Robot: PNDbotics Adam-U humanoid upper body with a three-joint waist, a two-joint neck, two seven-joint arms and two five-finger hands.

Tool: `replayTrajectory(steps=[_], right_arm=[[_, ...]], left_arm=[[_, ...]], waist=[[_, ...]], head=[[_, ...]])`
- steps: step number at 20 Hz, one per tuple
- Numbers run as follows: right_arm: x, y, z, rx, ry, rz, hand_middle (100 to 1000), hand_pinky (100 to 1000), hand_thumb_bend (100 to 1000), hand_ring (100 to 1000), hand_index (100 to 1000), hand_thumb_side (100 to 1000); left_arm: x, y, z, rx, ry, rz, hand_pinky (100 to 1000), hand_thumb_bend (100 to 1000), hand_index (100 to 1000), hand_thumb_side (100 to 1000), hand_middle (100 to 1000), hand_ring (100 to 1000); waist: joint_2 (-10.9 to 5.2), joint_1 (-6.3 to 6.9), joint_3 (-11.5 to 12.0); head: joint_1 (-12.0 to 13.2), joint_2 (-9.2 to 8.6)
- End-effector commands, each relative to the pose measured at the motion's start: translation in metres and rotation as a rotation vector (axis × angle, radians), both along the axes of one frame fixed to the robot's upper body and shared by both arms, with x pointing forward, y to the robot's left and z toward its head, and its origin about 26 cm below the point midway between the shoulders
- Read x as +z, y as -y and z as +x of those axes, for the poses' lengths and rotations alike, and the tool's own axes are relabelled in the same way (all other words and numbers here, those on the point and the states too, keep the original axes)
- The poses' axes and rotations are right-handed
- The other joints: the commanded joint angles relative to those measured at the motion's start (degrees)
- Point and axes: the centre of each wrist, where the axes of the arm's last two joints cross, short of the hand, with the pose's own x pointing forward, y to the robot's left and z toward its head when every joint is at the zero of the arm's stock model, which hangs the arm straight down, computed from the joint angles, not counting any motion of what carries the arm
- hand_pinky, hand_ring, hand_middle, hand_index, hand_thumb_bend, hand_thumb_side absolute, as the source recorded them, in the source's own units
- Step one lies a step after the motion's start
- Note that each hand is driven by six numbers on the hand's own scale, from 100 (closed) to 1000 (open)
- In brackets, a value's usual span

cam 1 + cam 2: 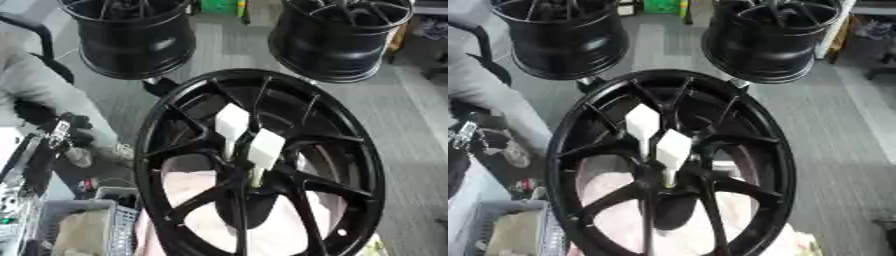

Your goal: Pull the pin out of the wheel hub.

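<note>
Looking down from the head camera, I see the black wheel hub (262, 165) filling the near and middle ground, its rim tilted toward me and its spokes meeting at a central boss low in the frame. Two white, flag-like tabs stand out from that boss: the nearer one (265, 149) sits just right of centre on a pale stem that enters the hub, and the farther one (232, 123) rises just behind and left of it. I take these for the pin heads, though I cannot tell which of them is the pin named in the task. Both remain seated in the hub. A pale pink surface (201, 195) shows through the gaps between the lower spokes. At the near left corner lies a grey mesh basket (118, 225). Farther off, on the grey floor (411, 115), stand two more black wheels, one at far left (136, 37) and one at far right (337, 37). Only my left hand appears, at the left edge, so I cannot report the state of the right hand's fingers.
</note>
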Motion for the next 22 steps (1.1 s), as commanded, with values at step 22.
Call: replayTrajectory(steps=[22], right_arm=[[-0.04,-0.077,-0.009,-0.146,0.563,0.197,853,540,100,774,859,539]], left_arm=[[0.009,0.0,0.002,-0.008,0.036,0.004,661,100,728,804,635,620]], waist=[[-0.3,0.67,0.4]], head=[[-1.3,-0.14]])
